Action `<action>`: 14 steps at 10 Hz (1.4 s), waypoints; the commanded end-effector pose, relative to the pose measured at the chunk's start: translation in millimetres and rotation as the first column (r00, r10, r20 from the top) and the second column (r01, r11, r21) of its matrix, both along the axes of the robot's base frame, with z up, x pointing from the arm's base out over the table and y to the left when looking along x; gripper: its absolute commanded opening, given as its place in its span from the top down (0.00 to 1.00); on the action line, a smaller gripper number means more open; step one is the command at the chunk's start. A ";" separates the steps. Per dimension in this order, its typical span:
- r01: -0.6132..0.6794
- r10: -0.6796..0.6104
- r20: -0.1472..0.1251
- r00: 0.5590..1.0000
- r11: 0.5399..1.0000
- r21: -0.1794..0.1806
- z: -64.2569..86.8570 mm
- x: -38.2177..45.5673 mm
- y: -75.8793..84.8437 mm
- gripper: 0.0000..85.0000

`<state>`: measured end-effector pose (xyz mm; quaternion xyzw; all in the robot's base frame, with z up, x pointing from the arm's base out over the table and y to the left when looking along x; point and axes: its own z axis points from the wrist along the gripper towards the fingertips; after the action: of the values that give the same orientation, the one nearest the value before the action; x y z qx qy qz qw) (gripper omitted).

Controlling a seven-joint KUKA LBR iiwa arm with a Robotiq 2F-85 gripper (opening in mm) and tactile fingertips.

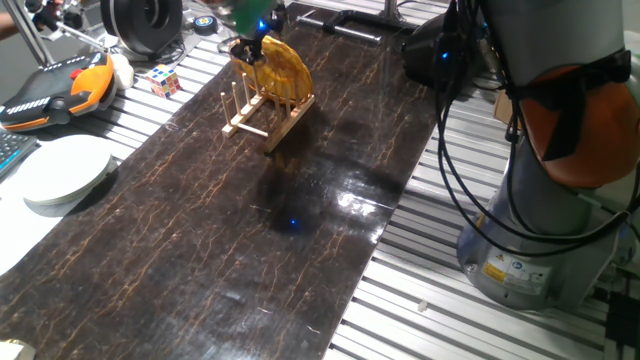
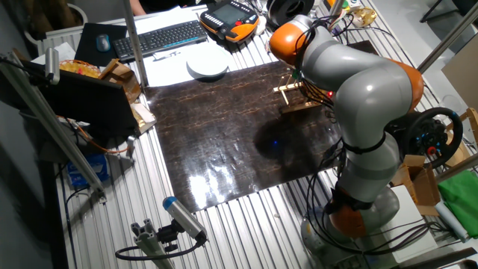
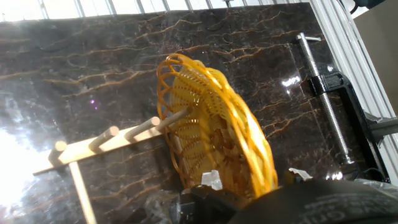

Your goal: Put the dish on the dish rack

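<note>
The yellow-orange woven dish [image 1: 282, 68] stands on edge in the small wooden dish rack [image 1: 268, 112], leaning between its pegs at the far end of the dark mat. My gripper [image 1: 250, 45] is right above the dish's top rim. In the hand view the dish [image 3: 211, 124] fills the middle, with a rack peg [image 3: 140, 129] against its inner face. My gripper [image 3: 256, 178] straddles the rim with its fingers spread and a gap showing on each side. In the other fixed view my arm hides the dish and only part of the rack [image 2: 296, 97] shows.
A plain white plate [image 1: 65, 170] lies left of the mat, also seen in the other fixed view [image 2: 208, 66]. A Rubik's cube [image 1: 165, 80] and an orange teach pendant [image 1: 55, 90] sit at the back left. A metal clamp [image 3: 329, 93] lies on the mat's far end.
</note>
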<state>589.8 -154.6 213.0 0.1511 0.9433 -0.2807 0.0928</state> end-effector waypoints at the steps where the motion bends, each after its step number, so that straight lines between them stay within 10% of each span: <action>1: 0.005 -0.005 -0.004 1.000 1.000 -0.002 4.0 -0.9 2.1 0.33; 8: 0.087 -0.084 -0.058 0.995 0.994 0.066 38.4 -10.6 29.9 0.32; 14: 0.066 -0.039 -0.143 0.989 0.979 0.191 67.9 -22.4 24.8 0.71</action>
<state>567.5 -130.1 281.1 0.1646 0.9659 -0.1996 0.0048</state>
